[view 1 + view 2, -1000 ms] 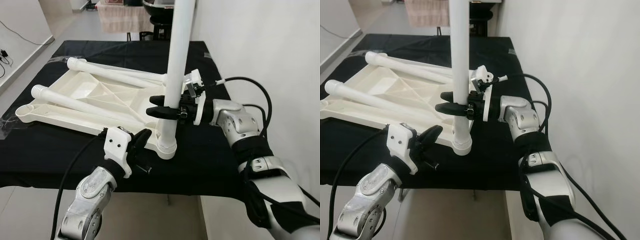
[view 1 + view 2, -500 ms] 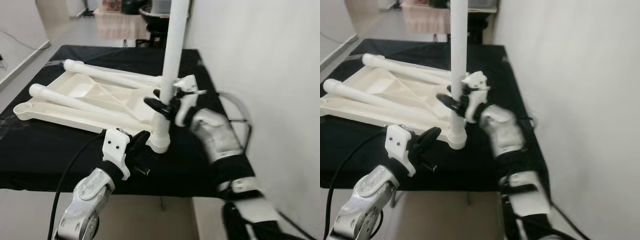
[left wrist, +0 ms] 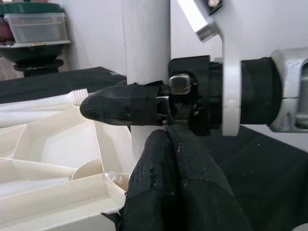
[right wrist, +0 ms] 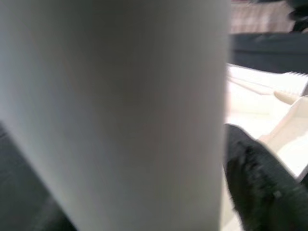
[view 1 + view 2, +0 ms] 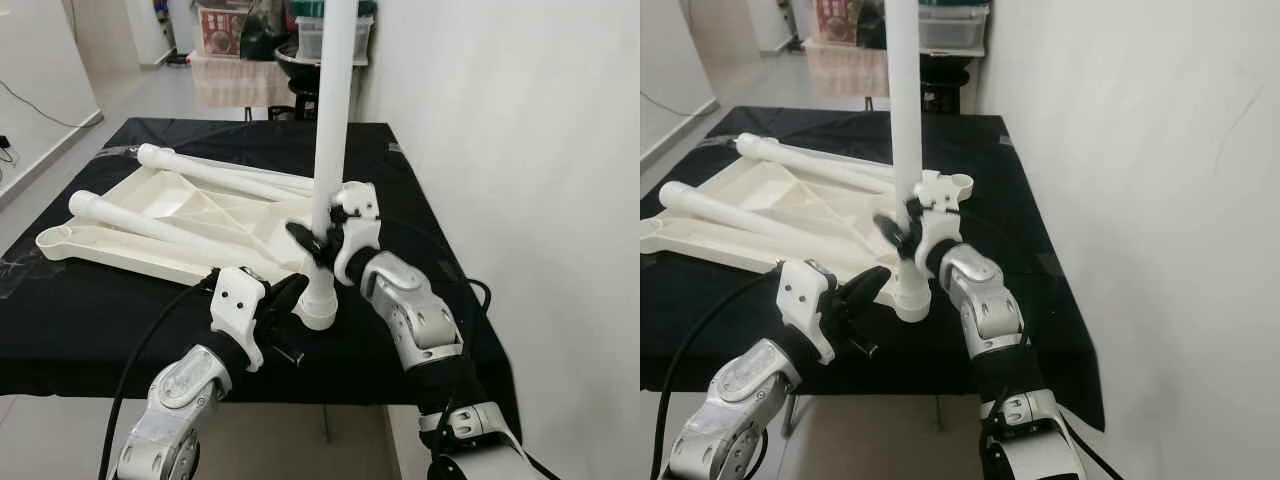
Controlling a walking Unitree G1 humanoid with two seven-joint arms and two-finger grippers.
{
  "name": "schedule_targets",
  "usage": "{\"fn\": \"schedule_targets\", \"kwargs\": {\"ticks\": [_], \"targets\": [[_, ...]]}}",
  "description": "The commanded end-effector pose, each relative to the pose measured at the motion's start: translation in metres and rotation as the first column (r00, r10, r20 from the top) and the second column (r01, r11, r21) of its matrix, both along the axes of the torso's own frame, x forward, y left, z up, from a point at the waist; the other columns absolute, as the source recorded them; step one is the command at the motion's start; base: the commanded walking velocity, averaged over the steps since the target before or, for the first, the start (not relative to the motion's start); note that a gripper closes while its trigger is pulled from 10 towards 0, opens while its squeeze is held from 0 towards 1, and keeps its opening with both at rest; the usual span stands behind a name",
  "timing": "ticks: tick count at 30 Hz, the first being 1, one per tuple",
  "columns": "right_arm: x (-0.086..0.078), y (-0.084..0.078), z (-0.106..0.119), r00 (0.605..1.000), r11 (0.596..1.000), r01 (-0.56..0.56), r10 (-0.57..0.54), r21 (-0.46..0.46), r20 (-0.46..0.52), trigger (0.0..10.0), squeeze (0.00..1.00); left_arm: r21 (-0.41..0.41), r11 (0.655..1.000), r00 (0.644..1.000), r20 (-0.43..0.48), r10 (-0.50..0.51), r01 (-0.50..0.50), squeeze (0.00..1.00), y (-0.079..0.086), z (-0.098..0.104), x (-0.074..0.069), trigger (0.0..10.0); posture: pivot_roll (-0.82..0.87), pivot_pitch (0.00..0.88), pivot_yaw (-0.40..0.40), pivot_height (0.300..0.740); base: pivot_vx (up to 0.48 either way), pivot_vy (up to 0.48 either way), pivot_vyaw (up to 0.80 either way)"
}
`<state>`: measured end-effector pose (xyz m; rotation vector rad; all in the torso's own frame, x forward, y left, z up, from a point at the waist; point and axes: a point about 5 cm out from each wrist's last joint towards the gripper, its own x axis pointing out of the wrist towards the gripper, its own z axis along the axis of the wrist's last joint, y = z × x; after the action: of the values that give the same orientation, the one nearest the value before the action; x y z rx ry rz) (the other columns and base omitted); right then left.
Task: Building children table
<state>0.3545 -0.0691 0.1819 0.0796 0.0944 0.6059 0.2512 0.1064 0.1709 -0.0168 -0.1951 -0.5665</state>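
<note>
Right gripper (image 5: 318, 243) clamped around the upright white leg (image 5: 330, 120), low on its shaft.
Leg stands at the near corner of the upturned white tabletop (image 5: 170, 215) on the black cloth (image 5: 80, 300); left gripper (image 5: 285, 295), fingers together and empty, sits just beside the leg's foot.

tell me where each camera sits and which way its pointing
Left eye view: on the head, looking forward and down at the tabletop on the black cloth; both arms show, the right end effector shut on the upright leg.
Right eye view: the same scene from the other eye, both arms again.
Left wrist view: on the left arm, looking along the left end effector at the leg and the right end effector.
Right wrist view: on the right arm, pressed close to the leg.
All four views share the leg.
</note>
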Motion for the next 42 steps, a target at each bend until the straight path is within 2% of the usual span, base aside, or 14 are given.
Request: {"fn": "schedule_targets", "kwargs": {"ticks": [1, 2, 3, 6, 9, 17, 18, 29, 32, 35, 36, 37, 38, 42], "targets": [[0.001, 0.001, 0.017, 0.996, 0.996, -0.079, 0.077, 0.042, 0.047, 10.0, 0.84, 0.006, 1.000, 1.000, 0.006, 0.010, -0.010, 0.00, 0.002, 0.001, 0.003, 10.0, 0.02, 0.061, -0.050, 0.740, 0.000, 0.000, 0.00], [0.000, 0.001, 0.027, 0.981, 0.983, -0.176, 0.171, 0.045, 0.092, 10.0, 0.00, 0.005, 1.000, 1.000, 0.007, 0.010, -0.010, 0.00, 0.001, 0.001, 0.003, 10.0, 0.02, 0.057, -0.051, 0.740, 0.000, 0.000, 0.00], [0.000, 0.001, 0.027, 0.981, 0.983, -0.176, 0.171, 0.045, 0.092, 10.0, 0.00, 0.005, 1.000, 1.000, 0.007, 0.010, -0.010, 0.00, 0.001, 0.001, 0.003, 10.0, 0.02, 0.057, -0.051, 0.740, 0.000, 0.000, 0.00], [-0.003, -0.006, 0.038, 0.900, 0.911, -0.411, 0.406, 0.003, 0.159, 10.0, 0.00, 0.005, 1.000, 1.000, 0.006, 0.007, -0.007, 0.00, 0.001, 0.000, 0.003, 10.0, 0.02, 0.057, -0.051, 0.740, 0.000, 0.000, 0.00], [-0.002, -0.015, 0.035, 0.842, 0.853, -0.520, 0.520, -0.045, 0.141, 10.0, 0.00, 0.007, 1.000, 1.000, 0.005, 0.005, -0.005, 0.00, 0.000, -0.001, 0.003, 10.0, 0.02, 0.054, -0.054, 0.740, 0.000, 0.000, 0.00], [0.004, -0.028, 0.030, 0.811, 0.815, -0.577, 0.579, -0.048, 0.091, 9.8, 0.00, 0.008, 1.000, 1.000, 0.006, 0.005, -0.005, 0.00, 0.000, 0.000, 0.003, 10.0, 0.03, 0.052, -0.053, 0.740, 0.000, 0.000, 0.00], [0.006, -0.030, 0.030, 0.811, 0.816, -0.578, 0.578, -0.030, 0.089, 0.0, 0.00, 0.008, 1.000, 1.000, 0.005, 0.004, -0.004, 0.00, 0.000, 0.000, 0.003, 10.0, 0.03, 0.054, -0.052, 0.740, 0.000, 0.000, 0.00], [0.012, -0.039, 0.028, 0.801, 0.806, -0.592, 0.590, -0.011, 0.099, 0.0, 0.00, 0.009, 1.000, 1.000, 0.005, 0.003, -0.003, 0.00, -0.001, -0.001, 0.002, 10.0, 0.03, 0.057, -0.055, 0.740, 0.000, 0.000, 0.00], [0.012, -0.048, 0.017, 0.870, 0.872, -0.489, 0.489, -0.021, 0.063, 0.0, 0.00, 0.009, 1.000, 1.000, 0.005, -0.001, 0.001, 0.00, -0.002, -0.001, 0.001, 10.0, 0.02, 0.064, -0.054, 0.740, 0.000, 0.000, 0.00], [0.013, -0.050, 0.012, 0.896, 0.897, -0.440, 0.441, -0.031, 0.044, 0.0, 0.00, 0.008, 1.000, 1.000, 0.005, -0.002, 0.002, 0.00, -0.002, -0.001, 0.000, 10.0, 0.02, 0.066, -0.056, 0.740, 0.000, 0.000, 0.00], [0.013, -0.050, -0.004, 0.966, 0.961, -0.259, 0.260, -0.098, -0.003, 0.0, 0.00, 0.008, 1.000, 1.000, 0.004, -0.003, 0.003, 0.00, -0.001, -0.001, 0.000, 10.0, 0.02, 0.067, -0.061, 0.740, 0.000, 0.000, 0.00], [0.012, -0.050, -0.015, 0.992, 0.980, -0.124, 0.123, -0.154, -0.018, 0.0, 0.00, 0.008, 1.000, 1.000, 0.003, -0.003, 0.003, 0.00, -0.001, -0.001, -0.001, 10.0, 0.02, 0.067, -0.061, 0.740, 0.000, 0.000, 0.00], [-0.003, -0.057, -0.036, 0.921, 0.922, 0.373, -0.381, -0.101, -0.078, 0.0, 0.00, 0.011, 1.000, 1.000, 0.001, -0.002, 0.002, 0.00, 0.001, -0.001, -0.002, 10.0, 0.01, 0.080, -0.061, 0.740, 0.000, 0.000, 0.00], [-0.025, -0.029, -0.043, 0.973, 0.971, 0.208, -0.218, -0.115, -0.078, 0.0, 0.00, 0.014, 1.000, 1.000, -0.001, 0.000, 0.000, 0.00, 0.003, -0.002, -0.001, 10.0, 0.01, 0.078, -0.049, 0.740, 0.000, 0.000, 0.00]]}}
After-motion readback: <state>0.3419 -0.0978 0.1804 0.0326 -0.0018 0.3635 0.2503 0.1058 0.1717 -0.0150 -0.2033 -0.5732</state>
